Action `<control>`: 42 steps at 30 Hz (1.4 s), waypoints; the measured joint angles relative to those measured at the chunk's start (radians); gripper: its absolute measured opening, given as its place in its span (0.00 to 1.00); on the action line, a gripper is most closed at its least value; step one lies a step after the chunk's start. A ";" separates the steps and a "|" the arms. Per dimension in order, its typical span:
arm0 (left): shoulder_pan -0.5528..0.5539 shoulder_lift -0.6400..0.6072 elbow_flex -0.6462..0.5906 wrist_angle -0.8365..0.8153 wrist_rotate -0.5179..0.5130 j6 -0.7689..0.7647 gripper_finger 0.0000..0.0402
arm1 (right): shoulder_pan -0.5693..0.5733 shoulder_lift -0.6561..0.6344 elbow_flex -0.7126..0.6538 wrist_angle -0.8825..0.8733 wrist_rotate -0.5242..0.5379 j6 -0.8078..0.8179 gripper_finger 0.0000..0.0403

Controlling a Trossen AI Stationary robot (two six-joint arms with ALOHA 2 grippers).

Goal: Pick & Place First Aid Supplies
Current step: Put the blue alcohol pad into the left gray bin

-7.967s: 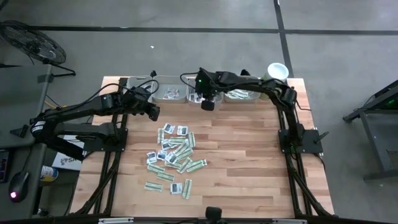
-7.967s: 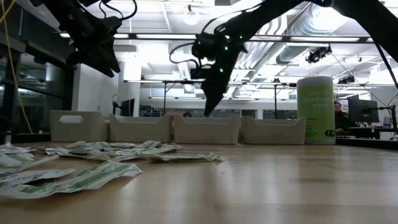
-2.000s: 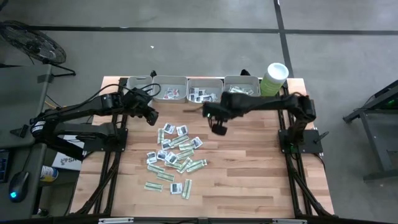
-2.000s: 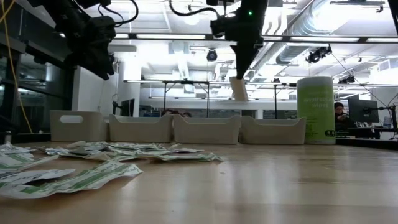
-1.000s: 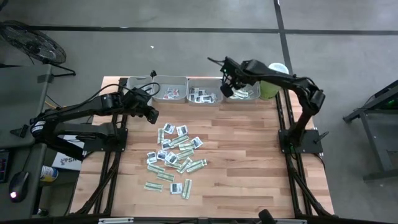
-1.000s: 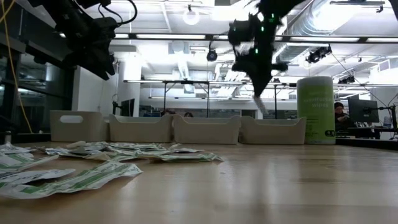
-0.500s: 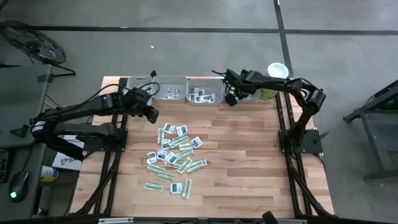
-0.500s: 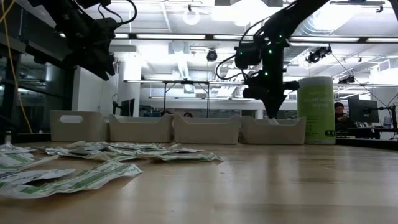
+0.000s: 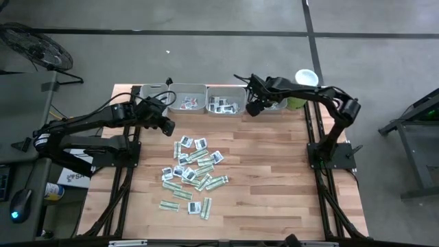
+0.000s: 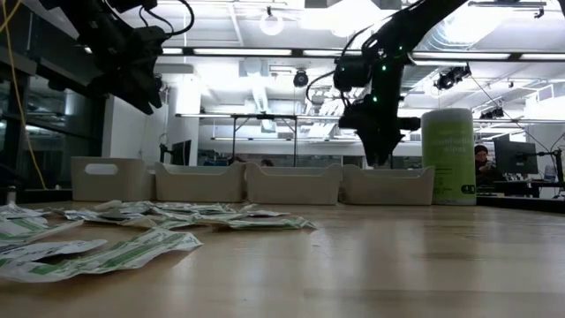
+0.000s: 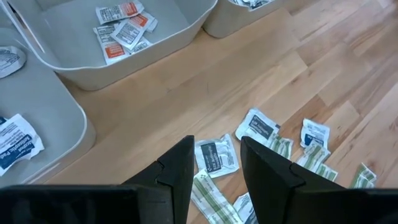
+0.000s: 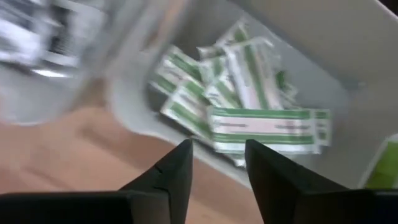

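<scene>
The right gripper (image 9: 253,108) hangs over the near edge of the rightmost tray (image 9: 278,108) at the far side of the table (image 9: 274,178), and its two dark fingers (image 12: 169,177) stand apart with nothing between them, so it is released. In its wrist view the tray's inside shows just past the fingers, holding a heap of green-and-white strip sachets (image 12: 249,106), one long strip lying flat across the top of the others. In the low view this gripper points down above that tray's rim (image 10: 388,177), with the tall green tub (image 10: 448,157) standing just to the side of it. The left gripper (image 9: 167,125) hovers above the table near the far left, between the row of trays and the loose pile of sachets (image 9: 193,170); its fingers (image 11: 177,171) are also parted and empty. Below them in the left wrist view lies a squarish white sachet with dark marks (image 11: 215,154), next to more white packets and green strips on the wood. That view also shows a tray (image 11: 124,56) with a few red-and-white packets (image 11: 121,28) inside it and, beside it, another tray (image 11: 43,124) holding a white packet with blue print (image 11: 15,144). The pile on the table sits left of the middle of the boards, well apart from the trays, with a few sachets (image 9: 199,206) strayed toward the near edge.
</scene>
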 joint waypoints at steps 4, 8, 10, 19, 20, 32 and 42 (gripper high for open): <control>0.000 0.000 0.000 -0.013 0.000 0.000 0.33 | 0.006 -0.042 0.000 0.056 -0.147 -0.011 0.36; 0.000 0.000 0.000 -0.012 0.007 0.005 0.33 | 0.049 -0.076 0.000 0.127 -0.306 -0.039 0.36; 0.000 0.000 0.000 -0.013 0.007 0.008 0.33 | 0.085 -0.077 0.000 0.158 -0.354 -0.072 0.36; 0.000 0.000 0.000 -0.012 0.018 0.011 0.33 | 0.308 -0.077 0.000 0.253 -0.344 -0.310 0.36; 0.000 0.000 0.000 -0.012 0.018 0.011 0.33 | 0.332 -0.077 0.000 0.257 -0.343 -0.334 0.36; 0.000 0.000 0.000 -0.012 0.028 0.016 0.33 | 0.516 -0.055 0.000 0.314 -0.226 -0.487 0.39; 0.000 0.000 0.000 -0.044 0.059 0.039 0.33 | 0.593 0.059 -0.001 0.444 -0.231 -0.502 0.50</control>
